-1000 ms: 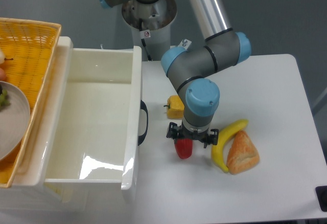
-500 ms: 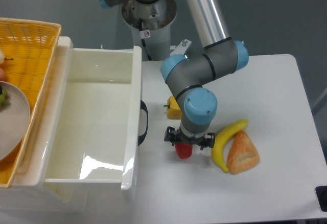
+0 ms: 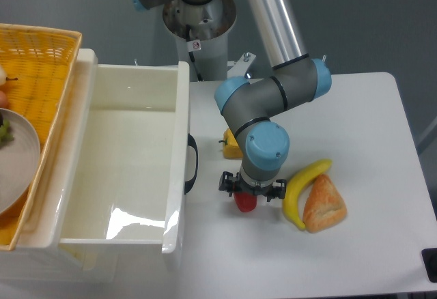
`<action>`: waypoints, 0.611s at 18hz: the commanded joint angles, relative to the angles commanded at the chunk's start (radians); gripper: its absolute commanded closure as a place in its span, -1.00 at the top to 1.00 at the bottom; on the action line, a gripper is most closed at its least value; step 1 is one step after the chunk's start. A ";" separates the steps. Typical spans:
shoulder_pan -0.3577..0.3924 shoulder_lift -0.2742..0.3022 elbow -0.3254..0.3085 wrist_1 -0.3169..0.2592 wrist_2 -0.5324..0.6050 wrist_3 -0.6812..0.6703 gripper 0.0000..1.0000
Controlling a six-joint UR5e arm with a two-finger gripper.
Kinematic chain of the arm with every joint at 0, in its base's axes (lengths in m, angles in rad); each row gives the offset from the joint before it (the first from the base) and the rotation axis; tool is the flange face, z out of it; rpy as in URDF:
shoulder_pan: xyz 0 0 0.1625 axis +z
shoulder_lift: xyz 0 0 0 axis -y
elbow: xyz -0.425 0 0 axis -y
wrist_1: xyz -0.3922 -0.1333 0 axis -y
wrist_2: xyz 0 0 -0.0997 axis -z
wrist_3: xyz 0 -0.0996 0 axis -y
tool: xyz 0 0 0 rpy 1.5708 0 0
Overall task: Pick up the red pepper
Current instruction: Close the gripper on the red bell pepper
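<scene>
The red pepper (image 3: 246, 203) is a small glossy red piece on the white table, just right of the white bin. My gripper (image 3: 248, 194) points straight down right over it, and the wrist hides the pepper's top. The fingers sit on either side of the pepper. I cannot tell whether they press on it. The pepper's lower part shows below the gripper and looks to rest on the table.
A yellow pepper (image 3: 233, 145) lies just behind the gripper. A banana (image 3: 302, 190) and a piece of bread (image 3: 323, 204) lie to the right. A large white bin (image 3: 130, 162) stands left, with a yellow basket (image 3: 41, 60) and grey plate (image 3: 17, 162) beyond it.
The gripper has shifted slightly left and down over the red pepper. The pepper stays in the same spot.
</scene>
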 joint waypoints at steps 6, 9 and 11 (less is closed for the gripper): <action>0.000 -0.002 0.002 0.000 0.000 0.000 0.36; 0.002 0.003 0.014 -0.002 0.000 0.005 0.28; 0.002 0.005 0.018 -0.002 0.000 0.003 0.25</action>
